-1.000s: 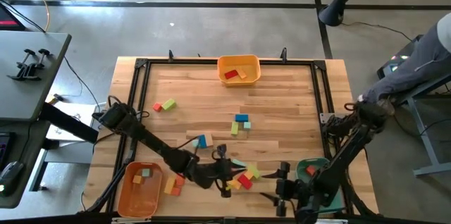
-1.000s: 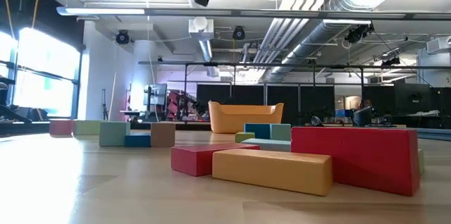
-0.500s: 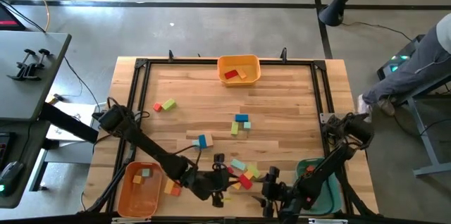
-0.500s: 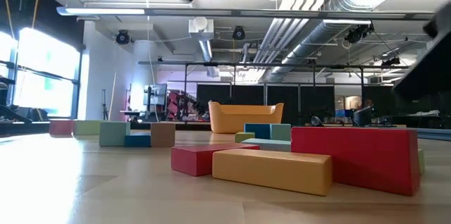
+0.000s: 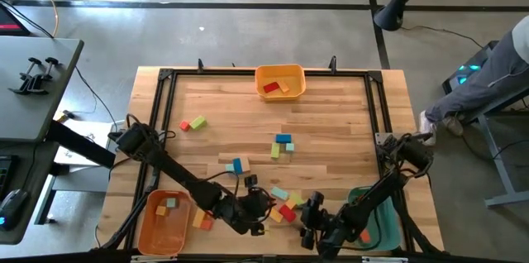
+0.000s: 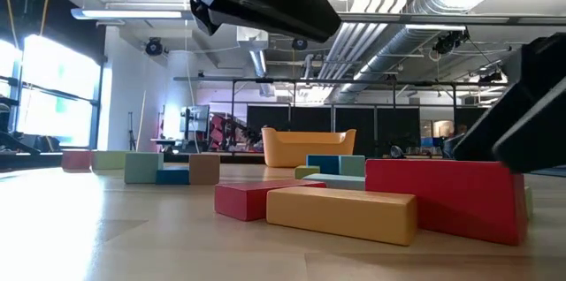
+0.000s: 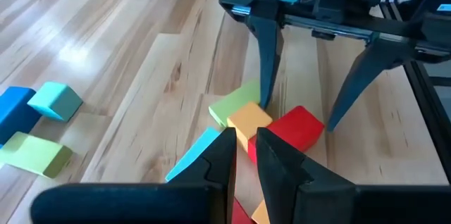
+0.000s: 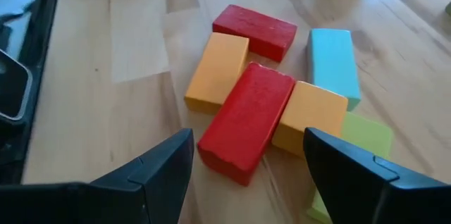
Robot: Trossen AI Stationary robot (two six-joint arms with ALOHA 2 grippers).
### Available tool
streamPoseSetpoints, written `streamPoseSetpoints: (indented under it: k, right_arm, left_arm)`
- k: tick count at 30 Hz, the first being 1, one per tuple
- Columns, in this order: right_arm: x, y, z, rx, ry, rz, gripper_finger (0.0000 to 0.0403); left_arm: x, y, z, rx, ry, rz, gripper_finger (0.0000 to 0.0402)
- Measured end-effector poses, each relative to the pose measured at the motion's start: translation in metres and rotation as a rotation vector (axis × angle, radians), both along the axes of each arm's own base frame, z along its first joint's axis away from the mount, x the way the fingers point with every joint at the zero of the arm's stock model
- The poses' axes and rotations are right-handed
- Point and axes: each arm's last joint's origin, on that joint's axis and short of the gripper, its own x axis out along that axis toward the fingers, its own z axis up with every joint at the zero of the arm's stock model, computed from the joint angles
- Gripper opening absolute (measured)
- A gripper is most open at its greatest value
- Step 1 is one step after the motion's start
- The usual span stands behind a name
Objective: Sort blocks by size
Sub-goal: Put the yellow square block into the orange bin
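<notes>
The cluster of blocks (image 5: 283,206) I am working lies near the front edge of the table, between my two arms: a big red bar (image 8: 246,120) lying across the middle, an orange block (image 8: 217,71) touching one flank, a second orange block (image 8: 309,117) against the other, a smaller red bar (image 8: 255,31) beyond, a teal bar (image 8: 333,65) alongside and a green block (image 8: 364,139) at the edge. They are packed so tightly that, in my judgement, a pick needs the fingers to straddle one piece cleanly, which is why my right gripper (image 8: 248,175) hangs over the big red bar with its fingers spread wide and nothing between them. My left gripper (image 7: 243,155) sits higher up on the other side of the same pile, its fingers drawn nearly together with only a thin gap, and it holds nothing; I take it as kept narrow so as to stay out of the way. Further out on the wooden table (image 5: 223,106), other blocks sit in small groups. The orange bin (image 5: 280,80) at the far edge holds a red and an orange piece, another orange bin (image 5: 161,223) at the front left holds a few small ones, and the teal bin (image 5: 378,217) sits beside my right arm.
</notes>
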Motion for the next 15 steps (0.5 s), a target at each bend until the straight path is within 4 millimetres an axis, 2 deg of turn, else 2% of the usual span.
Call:
streamPoseSetpoints:
  k: [4,10,15]
  right_arm:
    - [-0.006,0.001,0.014,-0.006,0.016,0.031,0.0265]
    - [-0.021,0.011,0.042,-0.071,0.014,0.100,0.0265]
    - [-0.026,0.012,0.055,-0.084,-0.020,0.111,0.0265]
  left_arm:
    - [-0.001,-0.002,0.000,0.019,0.006,-0.032,0.0042]
    - [-0.003,-0.009,-0.001,0.087,0.069,-0.242,0.0042]
    - [0.001,-0.005,-0.001,0.095,0.109,-0.382,0.0050]
